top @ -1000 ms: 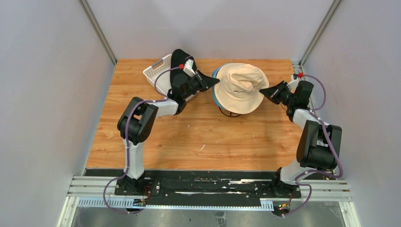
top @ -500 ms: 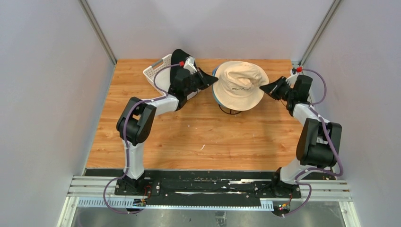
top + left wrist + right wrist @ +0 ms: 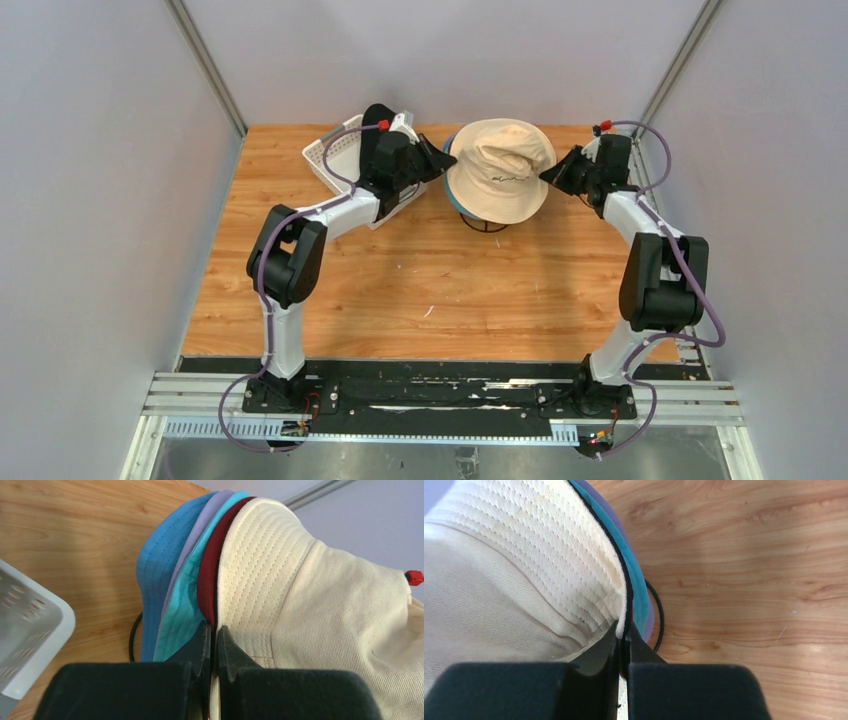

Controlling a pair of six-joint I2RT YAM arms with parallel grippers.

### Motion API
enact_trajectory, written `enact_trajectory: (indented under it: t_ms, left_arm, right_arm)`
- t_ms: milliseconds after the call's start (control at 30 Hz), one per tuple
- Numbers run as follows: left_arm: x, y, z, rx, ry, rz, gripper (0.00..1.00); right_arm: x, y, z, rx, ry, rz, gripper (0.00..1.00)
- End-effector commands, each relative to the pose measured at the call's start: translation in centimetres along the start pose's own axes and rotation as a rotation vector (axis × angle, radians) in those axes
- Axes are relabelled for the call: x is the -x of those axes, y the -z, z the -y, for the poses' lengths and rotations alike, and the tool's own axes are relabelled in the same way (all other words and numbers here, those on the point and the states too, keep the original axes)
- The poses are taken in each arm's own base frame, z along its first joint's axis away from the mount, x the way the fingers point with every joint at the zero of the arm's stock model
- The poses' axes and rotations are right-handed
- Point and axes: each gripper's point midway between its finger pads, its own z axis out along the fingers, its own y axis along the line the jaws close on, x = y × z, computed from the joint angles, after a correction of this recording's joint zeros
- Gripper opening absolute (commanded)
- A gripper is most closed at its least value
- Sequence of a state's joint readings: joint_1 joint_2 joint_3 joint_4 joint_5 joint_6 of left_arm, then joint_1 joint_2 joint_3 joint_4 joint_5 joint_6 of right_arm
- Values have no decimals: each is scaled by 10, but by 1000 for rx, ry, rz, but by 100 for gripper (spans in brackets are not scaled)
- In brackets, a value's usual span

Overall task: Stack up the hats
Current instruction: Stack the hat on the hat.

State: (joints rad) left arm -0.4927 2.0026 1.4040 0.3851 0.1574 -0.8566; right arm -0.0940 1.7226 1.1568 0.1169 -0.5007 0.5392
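Wood-grain table (image 3: 430, 290) lay between pale grey walls. At its far middle, the left gripper (image 3: 214, 630) had its jaws pressed together on the brim edge of the beige hat (image 3: 310, 605), right where that brim met the dark red hat (image 3: 207, 587) beneath it. On the opposite side the right gripper (image 3: 623, 630) was likewise pinched shut on the beige brim's pale edge. The beige hat sat topmost on a pile, with the dark red one, the teal hat (image 3: 180, 615), the lavender hat (image 3: 205, 522) and the blue hat (image 3: 155, 565) layered under it in that order. A thin black wire stand (image 3: 485, 225) showed below the pile. Just left of it stood a white lattice basket (image 3: 330, 155) with the black hat (image 3: 373, 118) at its far side, partly hidden by the left arm.
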Motion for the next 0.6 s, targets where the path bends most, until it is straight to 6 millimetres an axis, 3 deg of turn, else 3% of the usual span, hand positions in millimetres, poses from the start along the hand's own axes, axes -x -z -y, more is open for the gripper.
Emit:
enact_trajectory:
  t_ms: [0,200,433,567]
  left_arm:
    - [-50,16,-122,406,-57,-147,0]
    - [-56,19,-131,438,-83,-175,0]
    - [-62,22,-135,439,-82,-195,0]
    - [-67,25,-138,450,-78,-208,0]
  right_arm:
    - [-38,-11,51,-327,141,-116,0]
    - [-46,-20,38,-447,322,-160,1]
    - [-31,-4,1,-411,390,-78,1]
    - [-25,-4,-6,-401,418,-59,1]
